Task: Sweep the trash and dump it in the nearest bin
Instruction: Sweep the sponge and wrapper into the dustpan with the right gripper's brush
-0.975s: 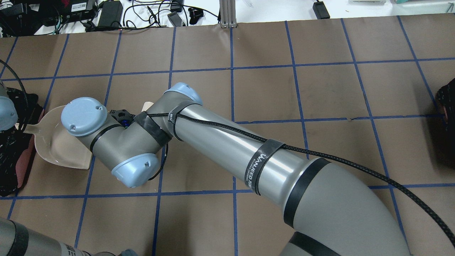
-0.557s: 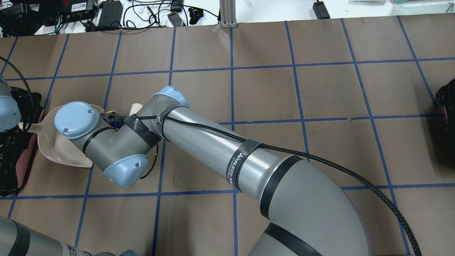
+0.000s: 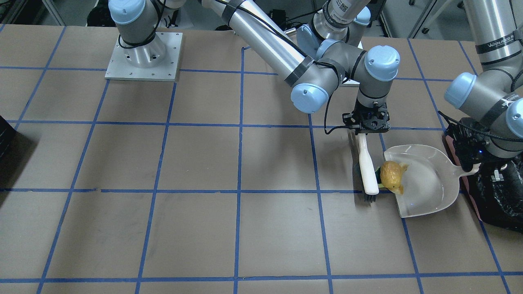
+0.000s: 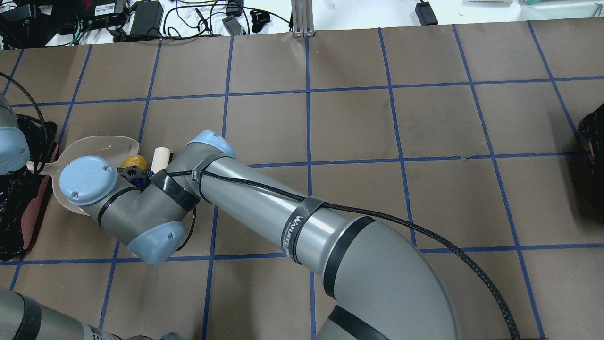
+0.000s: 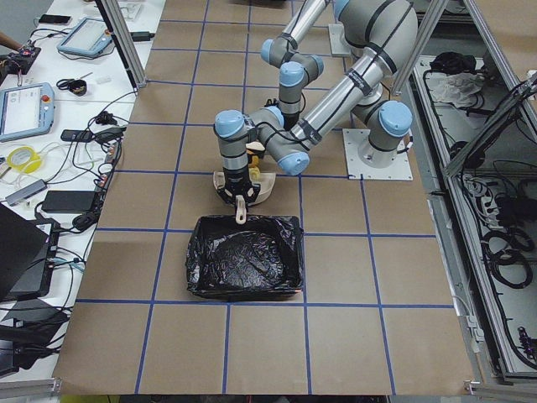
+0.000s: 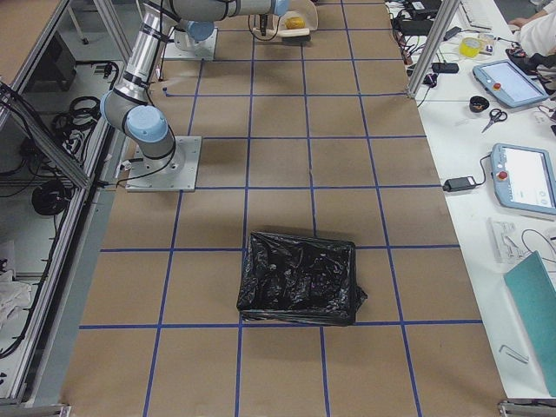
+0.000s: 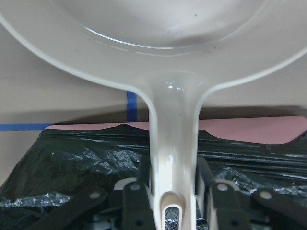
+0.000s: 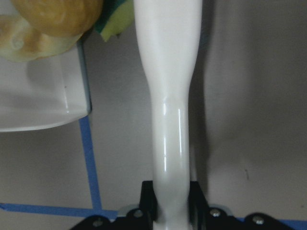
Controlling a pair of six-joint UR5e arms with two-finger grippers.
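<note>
The right gripper (image 3: 362,133) clenches the brush (image 3: 367,173), which lies along the dustpan (image 3: 431,181) lip. The orange lump (image 3: 390,173) straddles that lip, and the left gripper (image 7: 175,194) grasps the pan's handle.

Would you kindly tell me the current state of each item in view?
Right gripper: shut on the brush handle.
Left gripper: shut on the dustpan handle.
Orange lump: on the dustpan's lip.
Sponge piece: between brush and lump.
Bin: open, bag-lined.

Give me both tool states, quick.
Left tool: closed on the dustpan handle.
Right tool: closed on the brush handle.
</note>
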